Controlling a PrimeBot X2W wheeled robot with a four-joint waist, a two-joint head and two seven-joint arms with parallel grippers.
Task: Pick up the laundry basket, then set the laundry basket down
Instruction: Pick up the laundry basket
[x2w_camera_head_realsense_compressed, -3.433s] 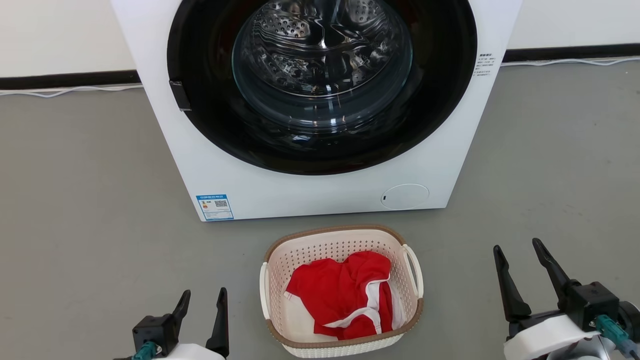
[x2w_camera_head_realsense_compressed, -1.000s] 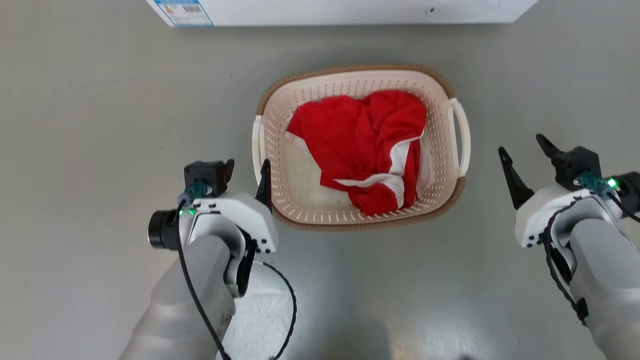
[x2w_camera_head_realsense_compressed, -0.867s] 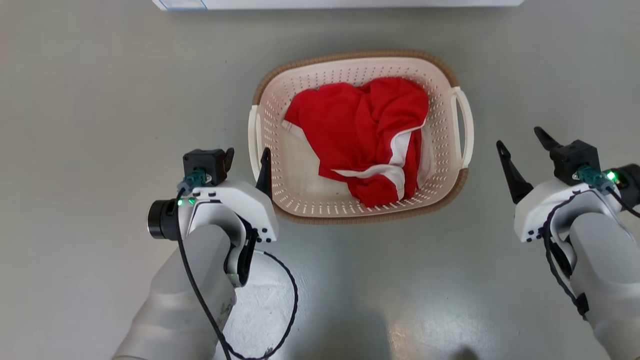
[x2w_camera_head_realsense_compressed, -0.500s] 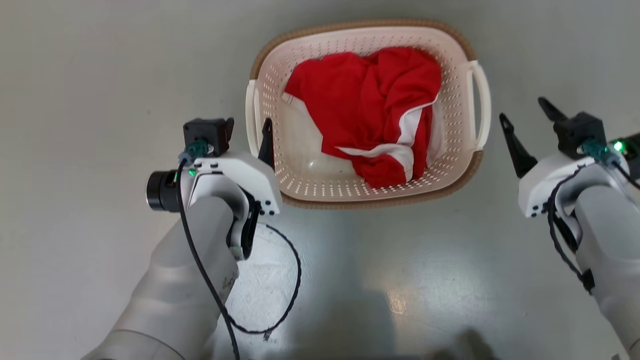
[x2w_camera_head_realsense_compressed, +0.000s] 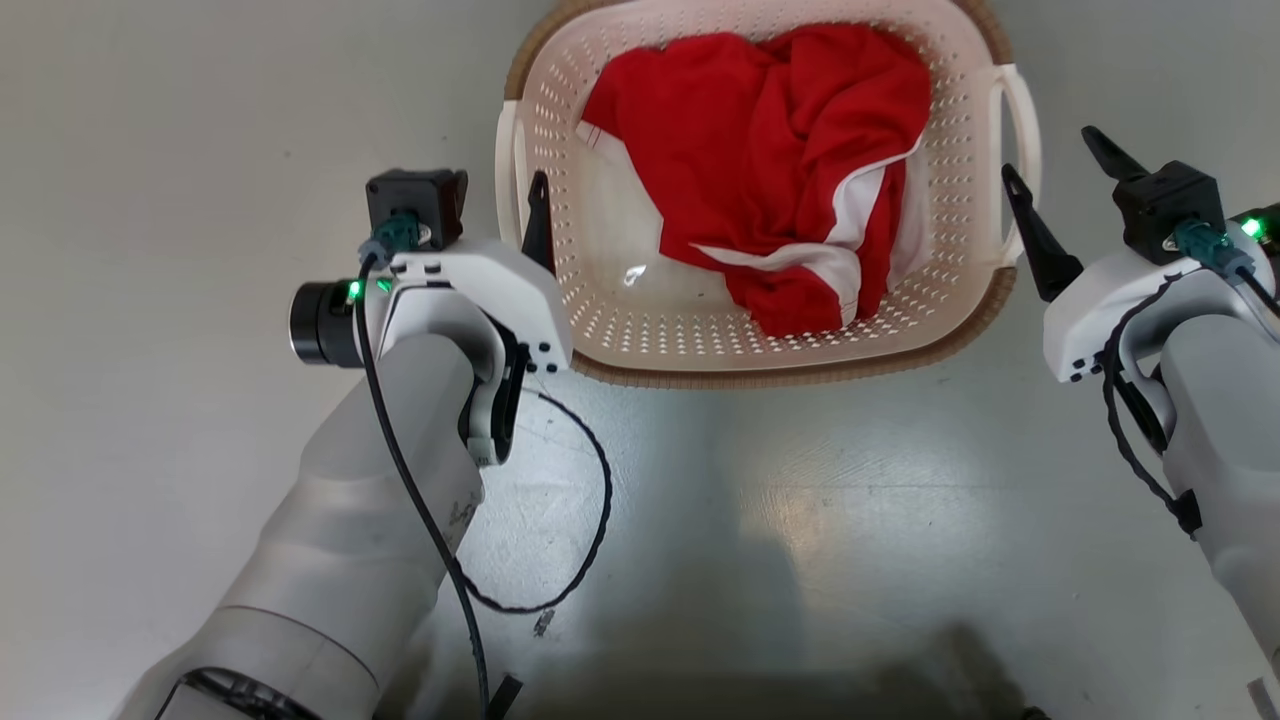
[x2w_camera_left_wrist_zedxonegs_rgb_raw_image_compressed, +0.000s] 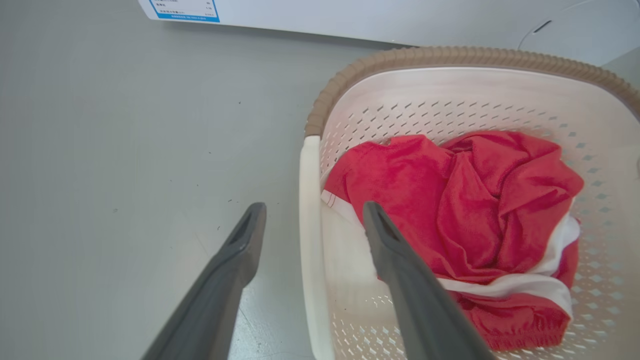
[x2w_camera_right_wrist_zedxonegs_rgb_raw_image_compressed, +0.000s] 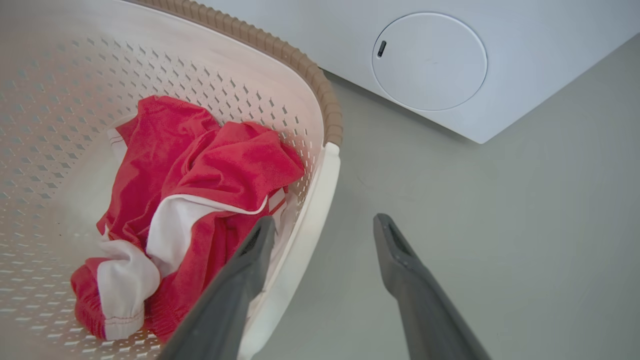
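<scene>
Cream laundry basket holds one red garment; left gripper, right gripper (jaws spread) straddle handles.

I count one laundry basket. It has two white loop handles: one left handle and one right handle. One garment lies inside, red with white trim. I have two grippers on my feeds, the left gripper and the right gripper, and each has two dark fingers. Beyond the basket's far side there is one washer, with one round cover toward its right and one blue label toward its left.
</scene>
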